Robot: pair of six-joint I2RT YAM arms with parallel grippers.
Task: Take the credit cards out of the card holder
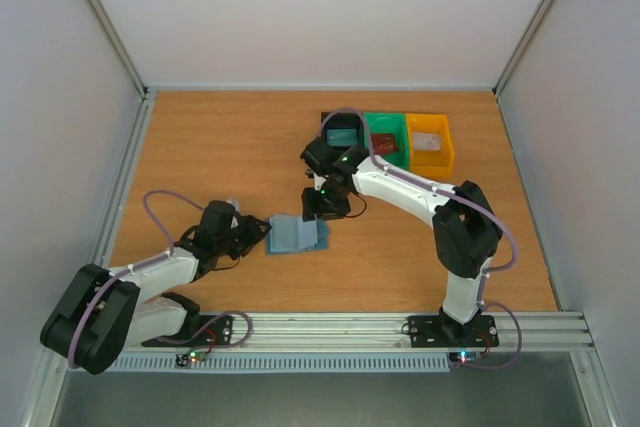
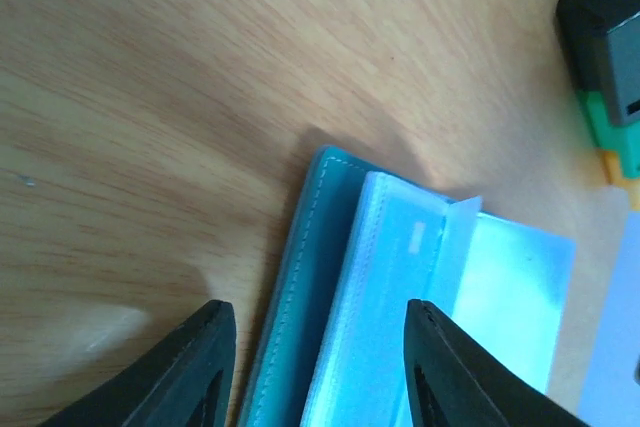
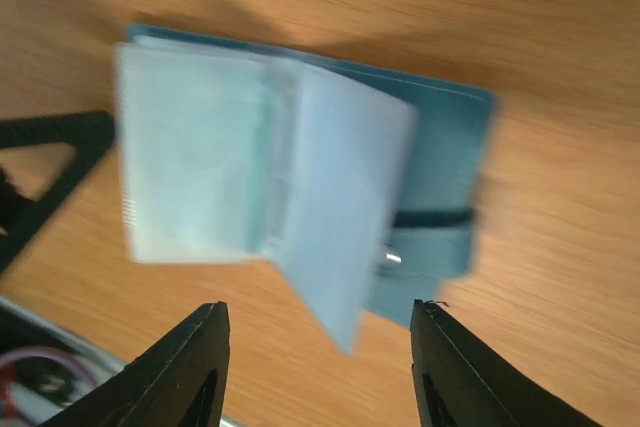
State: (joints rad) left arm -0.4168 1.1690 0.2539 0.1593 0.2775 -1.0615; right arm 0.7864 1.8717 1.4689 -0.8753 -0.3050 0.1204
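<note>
The card holder [image 1: 297, 235] lies open on the wooden bench [image 1: 200, 147], right at the tips of the low-reaching left fingers [image 1: 256, 234] and just below the bent-over right fingers [image 1: 326, 210]. Both pairs are spread apart and grip nothing. Beyond the right fingers, near the white back wall, stand a black bin [image 1: 343, 119], a green bin [image 1: 384, 121] holding a red credit card [image 1: 385, 145], and a yellow bin [image 1: 447, 142].

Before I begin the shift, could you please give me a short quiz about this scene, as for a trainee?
1. True or false: the holder is closed.
2. Which colour is the rightmost bin? A black, B green, C yellow.
3. Fill in: the left hand and the right hand are both ___.
Key: 1 false, it lies open; 2 C; 3 open.
</note>
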